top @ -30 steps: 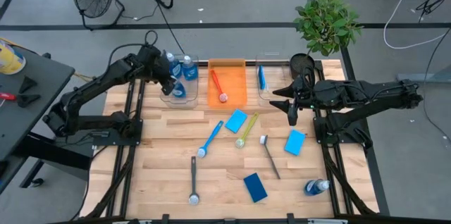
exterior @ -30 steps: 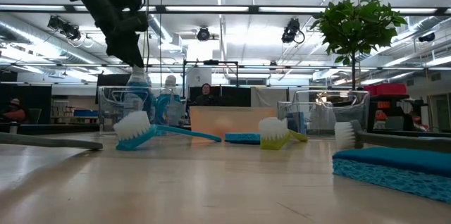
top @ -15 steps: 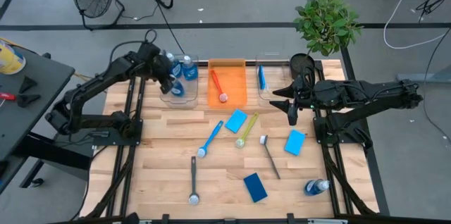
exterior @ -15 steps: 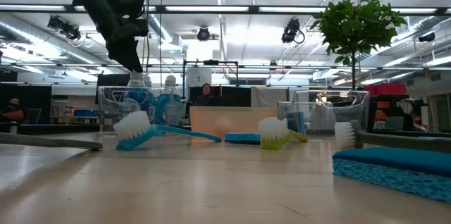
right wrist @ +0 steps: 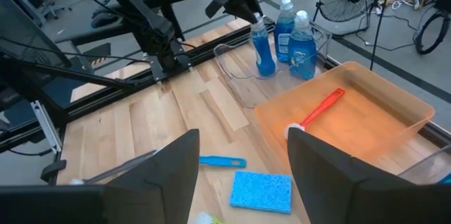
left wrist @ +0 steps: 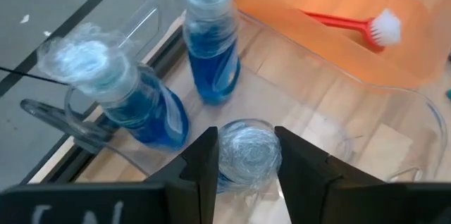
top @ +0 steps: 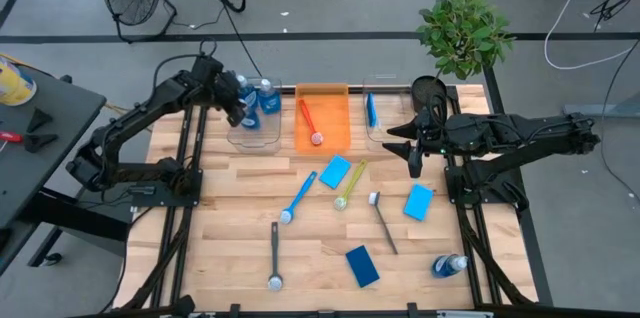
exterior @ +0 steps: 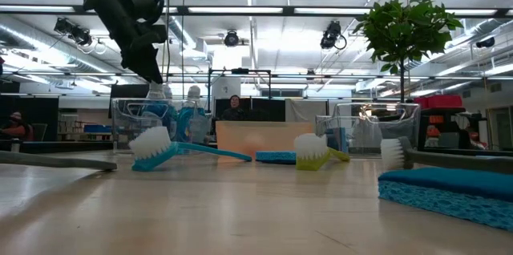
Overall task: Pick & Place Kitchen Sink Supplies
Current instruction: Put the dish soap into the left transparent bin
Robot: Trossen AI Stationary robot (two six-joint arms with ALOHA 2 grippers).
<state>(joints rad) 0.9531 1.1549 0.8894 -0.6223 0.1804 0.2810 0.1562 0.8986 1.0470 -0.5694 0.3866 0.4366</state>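
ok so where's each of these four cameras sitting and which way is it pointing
High view: above the table, looking straight down; both arms show, left gripper over the clear bin.
Low view: at table-top height, looking level into the room; one arm enters from above.
Left wrist view: on the left arm, looking down between its own fingers at three bottles.
Right wrist view: on the right arm, looking across the table past its own fingers.
Shared: the red brush in the orange bin.
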